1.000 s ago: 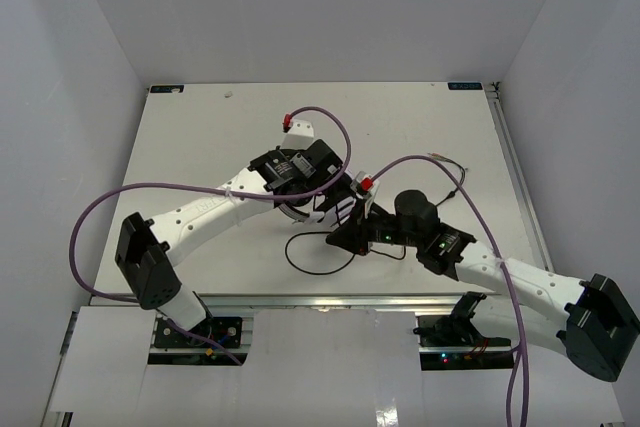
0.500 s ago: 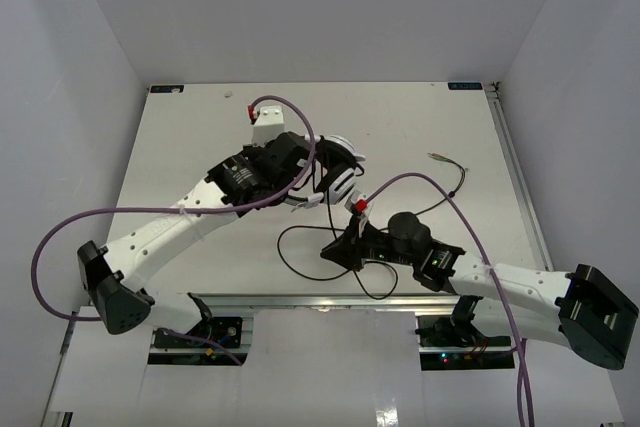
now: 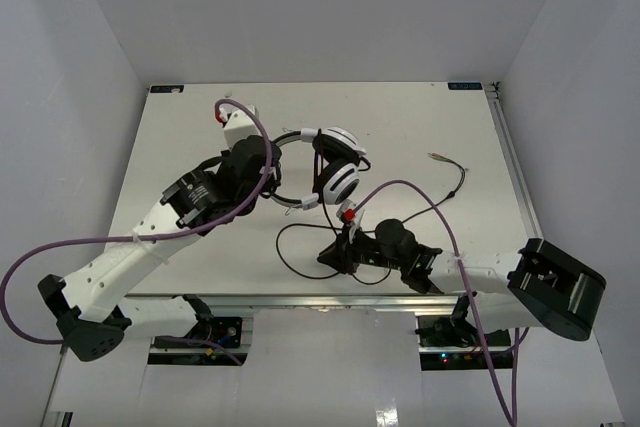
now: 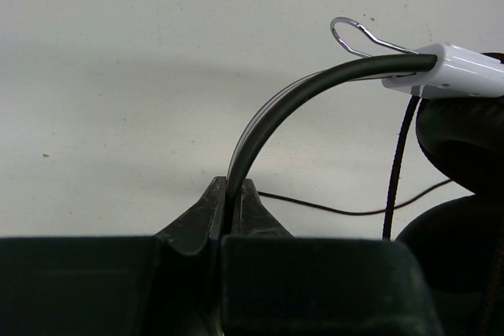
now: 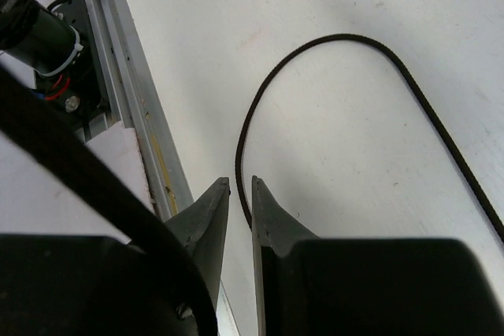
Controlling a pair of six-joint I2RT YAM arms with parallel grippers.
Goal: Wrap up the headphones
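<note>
left fingers clamped on the headband of the headphones; right fingers slightly apart, cord loop stretching straight ahead from their tips.

White headphones (black cord sprawled loose)

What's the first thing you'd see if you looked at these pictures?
The white headphones in the middle of the table stand out first, with the left arm's jaws shut tight on their headband. Near the front edge, their thin black cord lies in a loop, and the right arm's jaws hang just over it, a little apart.
</note>
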